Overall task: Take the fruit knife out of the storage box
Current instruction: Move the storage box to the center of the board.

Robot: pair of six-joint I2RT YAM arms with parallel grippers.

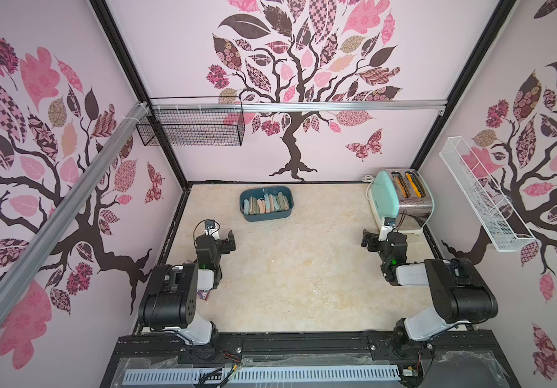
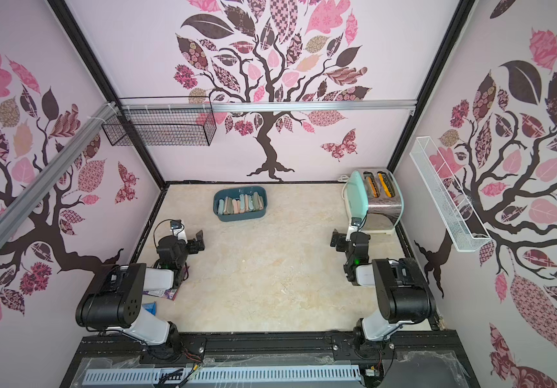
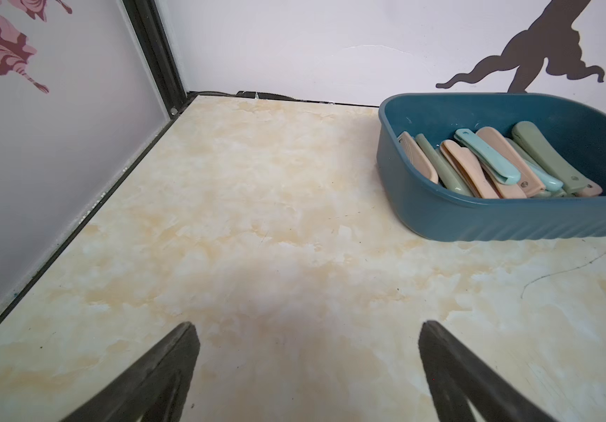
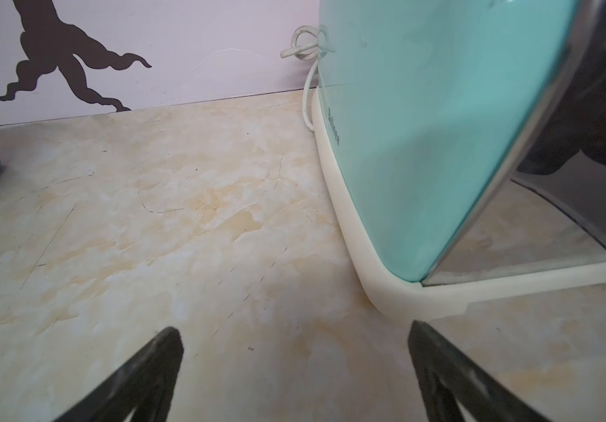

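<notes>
Currently the storage box [image 1: 266,217] is seen in both top views at the far side of the table [image 1: 304,275], slightly left of centre, close to the back wall but apart from it. A batch of folded fruit knives [image 1: 265,203] is packed inside it, with handles in pink, sage green and light blue, laid side by side and partly stacked. In the left wrist view a light blue knife [image 3: 487,157] is seen lying on top of the pink ones. All knives are contained within the box walls and are touched by neither arm. The left gripper [image 3: 307,325] is held low over bare table on the left side, nearer than the box and well apart from it. Its fingers [image 3: 169,369] are spread wide with nothing between them. The right gripper [image 4: 294,326] is held low on the right side, just beside the near left corner of the toaster [image 1: 382,191]. Its fingers [image 4: 440,372] are likewise spread wide and nothing is held. The toaster is placed in the far right corner and is made up of a mint end panel, a chrome side and a cream base, with orange visible in both slots. A white cord [image 4: 308,95] is knotted behind it by the back wall. A black wire basket [image 1: 196,129] is hung on the back wall at the left, and a white wire basket [image 1: 482,198] is mounted on the right wall. Some printed packets [image 2: 164,293] are partly hidden under the left arm at the near left edge, and what they are cannot be told.
</notes>
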